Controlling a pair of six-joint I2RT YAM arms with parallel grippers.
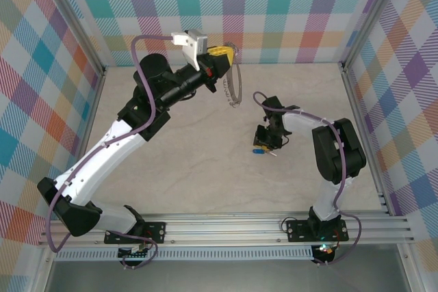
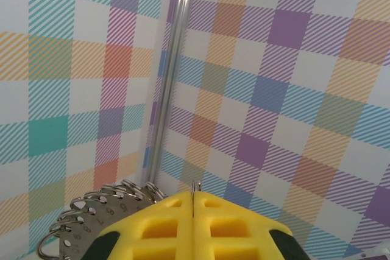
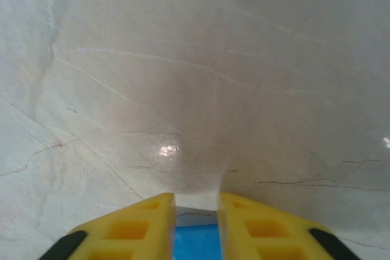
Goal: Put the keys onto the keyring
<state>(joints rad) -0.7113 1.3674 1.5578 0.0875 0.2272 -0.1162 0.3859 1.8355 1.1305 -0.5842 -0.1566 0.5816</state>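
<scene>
**Key (image 3: 195, 243) and keyring (image 2: 97, 206) are both held, but not joined yet**

The left gripper (image 2: 192, 198) is up high near the checked back wall (image 1: 287, 5). Its yellow fingers are pressed tight together on the keyring. A thin bit of the wire pokes up between them. The big silver hoop, with its little loops, hangs out to one side.

The right gripper (image 3: 196, 200) is down low over the table (image 1: 191, 169). The blue head of the tiny key sits between its two yellow fingers and fills the gap, so I think it is pinching the key. I can't tell if the key is lifted off the table.

So both things look picked up. That part seems done. The key and the hoop are well apart, though. The key has to go up to the hoop and slide onto the wire. That is the hard part, and it is not started.
</scene>
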